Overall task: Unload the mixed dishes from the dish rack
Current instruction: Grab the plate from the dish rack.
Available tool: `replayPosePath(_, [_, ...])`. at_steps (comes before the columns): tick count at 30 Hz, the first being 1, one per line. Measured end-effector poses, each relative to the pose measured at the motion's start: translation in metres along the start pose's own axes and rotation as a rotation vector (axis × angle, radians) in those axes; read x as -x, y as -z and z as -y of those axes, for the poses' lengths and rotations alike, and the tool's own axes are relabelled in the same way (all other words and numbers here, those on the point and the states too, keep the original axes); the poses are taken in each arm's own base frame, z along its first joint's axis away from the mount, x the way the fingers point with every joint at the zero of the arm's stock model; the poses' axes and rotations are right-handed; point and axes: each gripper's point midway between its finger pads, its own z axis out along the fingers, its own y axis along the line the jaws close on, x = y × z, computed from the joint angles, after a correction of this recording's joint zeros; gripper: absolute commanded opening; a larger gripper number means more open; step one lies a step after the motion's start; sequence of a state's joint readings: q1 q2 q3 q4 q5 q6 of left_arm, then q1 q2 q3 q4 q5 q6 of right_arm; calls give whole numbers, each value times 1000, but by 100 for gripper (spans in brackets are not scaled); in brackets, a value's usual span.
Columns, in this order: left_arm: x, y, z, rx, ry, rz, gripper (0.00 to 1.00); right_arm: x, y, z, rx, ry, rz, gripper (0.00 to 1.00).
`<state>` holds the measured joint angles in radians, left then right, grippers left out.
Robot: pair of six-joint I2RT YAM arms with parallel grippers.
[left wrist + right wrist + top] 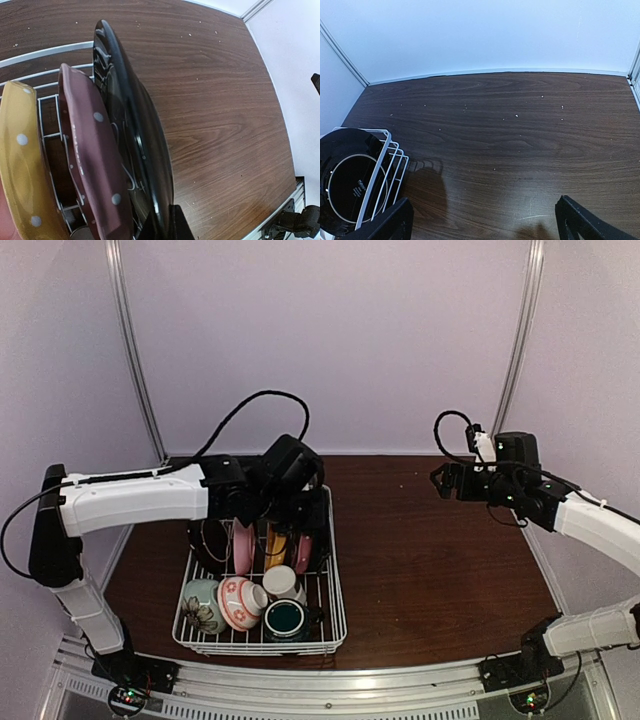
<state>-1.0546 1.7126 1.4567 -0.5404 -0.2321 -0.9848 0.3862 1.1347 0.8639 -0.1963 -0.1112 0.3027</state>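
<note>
1. Left gripper (162, 225) was clamped on the rim of the black plate (130, 125), which stood upright at the right end of the dish rack (338, 612).
2. Polka-dot plate (90, 160) and yellow plate (22, 165) stood just beside it.
3. Rack sat left of centre on the table (520, 125).
4. Right gripper (445, 480) hung well apart, fingers spread wide, holding nothing.

The black plate (132, 125) is glossy. 2 plates carry white dots: the maroon plate (90, 165) and the yellow plate (20, 165). White wire dish rack (336, 610), teal mug (287, 620), pale-green floral bowl (203, 606), dark brown wood-grain table (520, 130).
</note>
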Motion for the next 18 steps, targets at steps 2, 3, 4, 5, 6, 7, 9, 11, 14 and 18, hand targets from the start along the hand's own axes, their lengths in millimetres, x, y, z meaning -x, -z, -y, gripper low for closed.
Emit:
replayPosePath(2, [0, 1, -1, -5, -12, 6, 0, 1, -1, -1, 5, -3, 2, 100])
replayPosePath(3, [0, 1, -1, -10, -17, 8, 0, 0, -2, -1, 6, -5, 1, 100])
replayPosePath(4, [0, 2, -2, -17, -20, 9, 0, 0, -3, -1, 6, -8, -1, 100])
replayPosePath(5, [0, 4, -1, -25, -26, 12, 0, -1, -4, -1, 6, -10, -4, 100])
replayPosePath(6, [0, 6, -1, -33, -32, 15, 0, -2, -5, -1, 6, -11, -7, 100])
replayPosePath(7, [-1, 8, -1, -43, -37, 18, 0, -3, -5, -1, 8, -12, -10, 100])
replayPosePath(9, [-1, 12, -1, -59, -40, 20, 0, -4, -6, -2, 11, -15, -14, 100])
replayPosePath(11, [-1, 17, -1, -70, -44, 21, 0, -4, -6, -2, 14, -16, -14, 100])
replayPosePath(14, [1, 25, 2, -93, -48, 23, 0, -4, -6, -3, 18, -18, -15, 100])
replayPosePath(18, [2, 38, 5, -120, -47, 18, 0, -4, -7, -4, 23, -20, -18, 100])
